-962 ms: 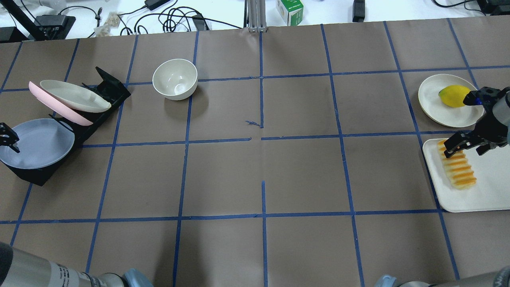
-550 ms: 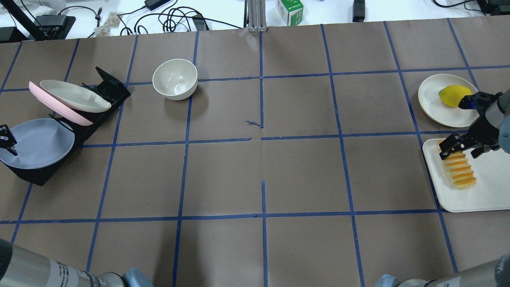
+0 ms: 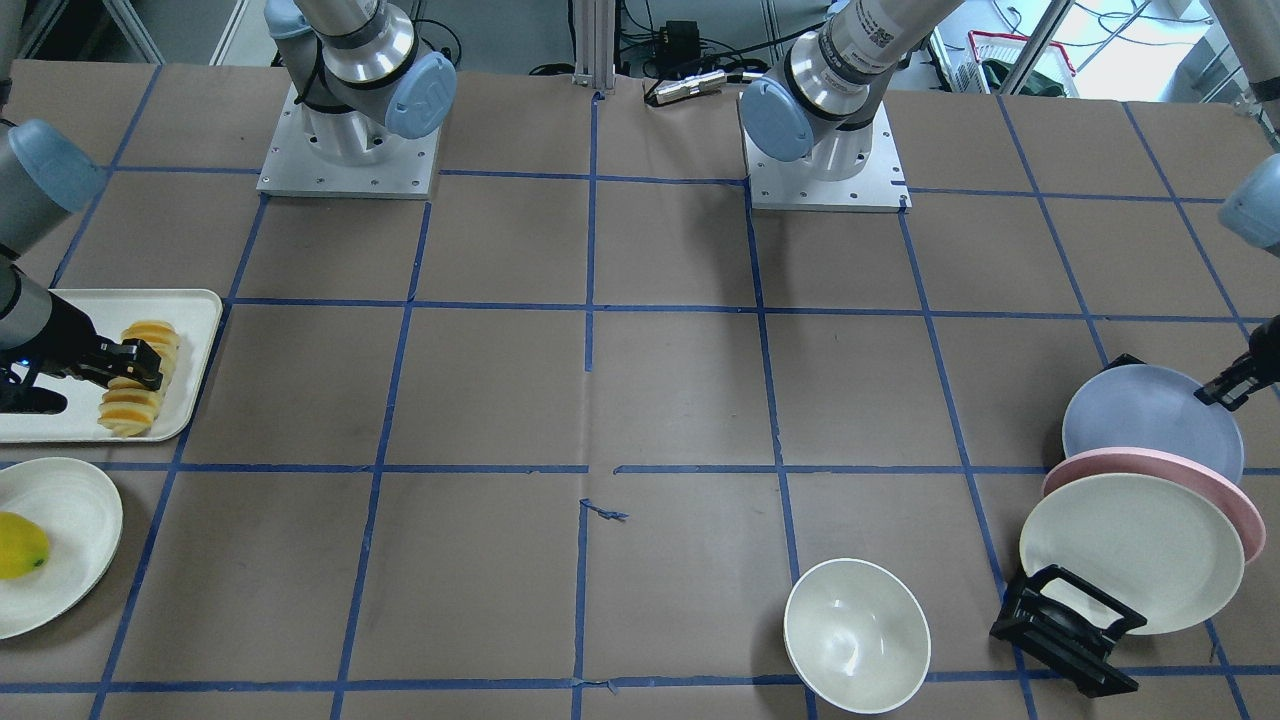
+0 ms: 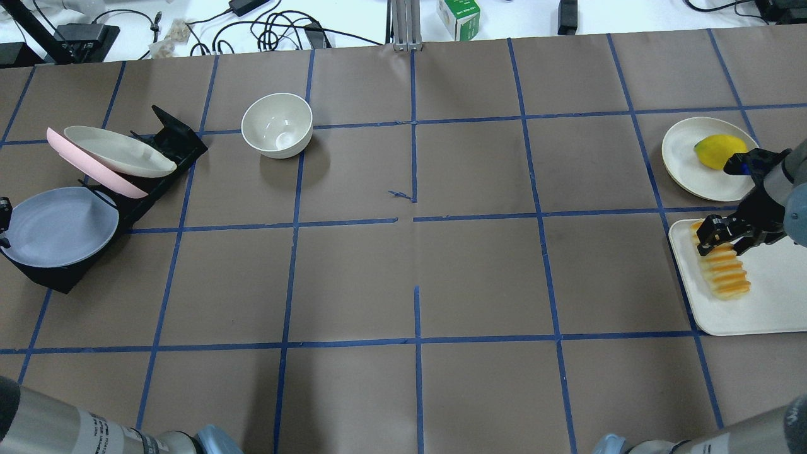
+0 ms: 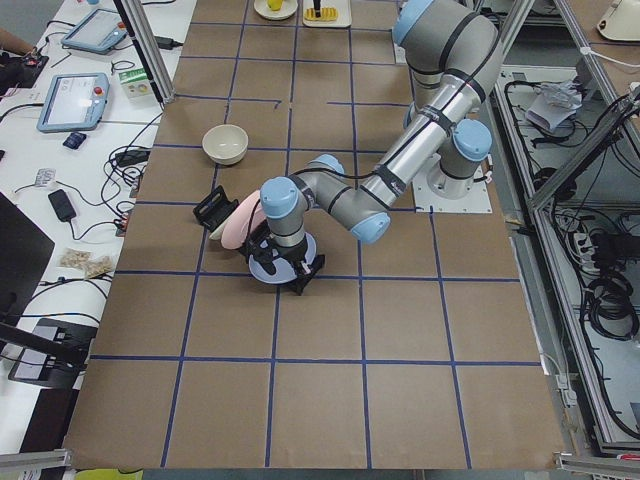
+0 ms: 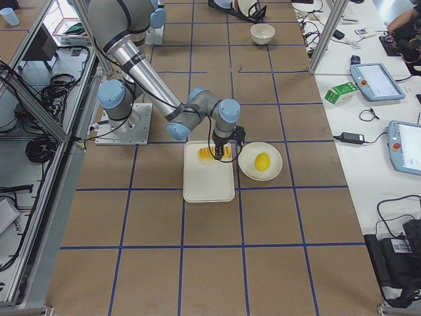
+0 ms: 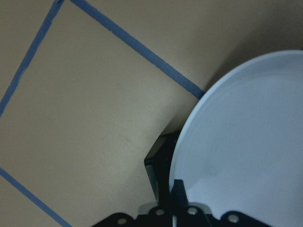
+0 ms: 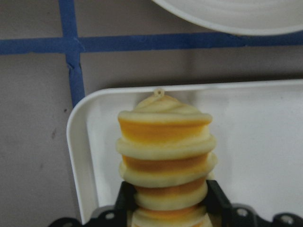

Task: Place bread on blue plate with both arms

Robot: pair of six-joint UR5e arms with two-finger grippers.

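The bread [image 4: 725, 271], a ridged orange-yellow loaf, lies on a white tray [image 4: 775, 296] at the right. My right gripper [image 4: 720, 244] is closing around the loaf's far end; in the right wrist view the fingers [image 8: 125, 198] are on both sides of the bread [image 8: 163, 156]. The blue plate [image 4: 63, 227] leans in a black rack [image 4: 170, 142] at the left. My left gripper [image 4: 3, 222] is at the plate's left rim, shut on it. In the left wrist view one finger [image 7: 179, 189] lies on the plate [image 7: 246, 142]; the other is hidden behind it.
The rack also holds a pink plate [image 4: 94, 170] and a cream plate [image 4: 116, 151]. A cream bowl [image 4: 277, 125] stands at the back left of centre. A yellow lemon-like fruit [image 4: 715, 151] lies on a cream plate [image 4: 681, 154] beyond the tray.
My right gripper has begun to close its fingers around the far end of the bread. My left gripper has closed on the blue plate's rim. The plate and the bread have not moved.
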